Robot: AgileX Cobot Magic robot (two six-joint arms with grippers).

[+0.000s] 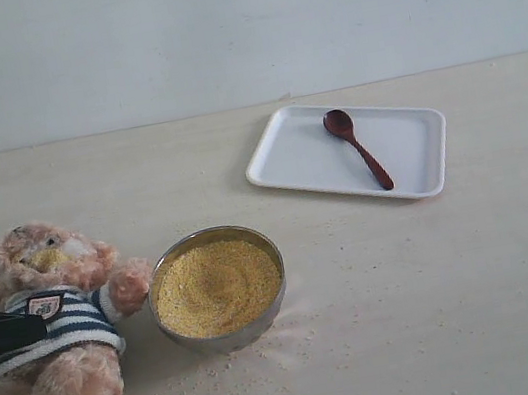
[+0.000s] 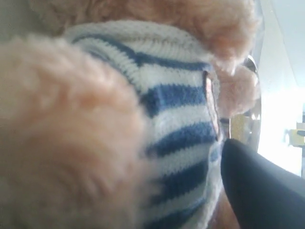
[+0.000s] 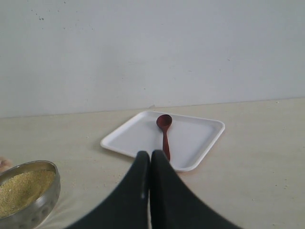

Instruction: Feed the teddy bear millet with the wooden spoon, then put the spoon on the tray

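Wooden spoon [image 3: 165, 136] lies on tray [image 3: 200, 138] beyond right gripper [image 3: 150, 157].

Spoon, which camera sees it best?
The exterior view: the whole spoon lies on the tray, nothing covering it. The right wrist view shows it too, but the shut right gripper hides its handle end. The left wrist view shows the bear, no spoon.
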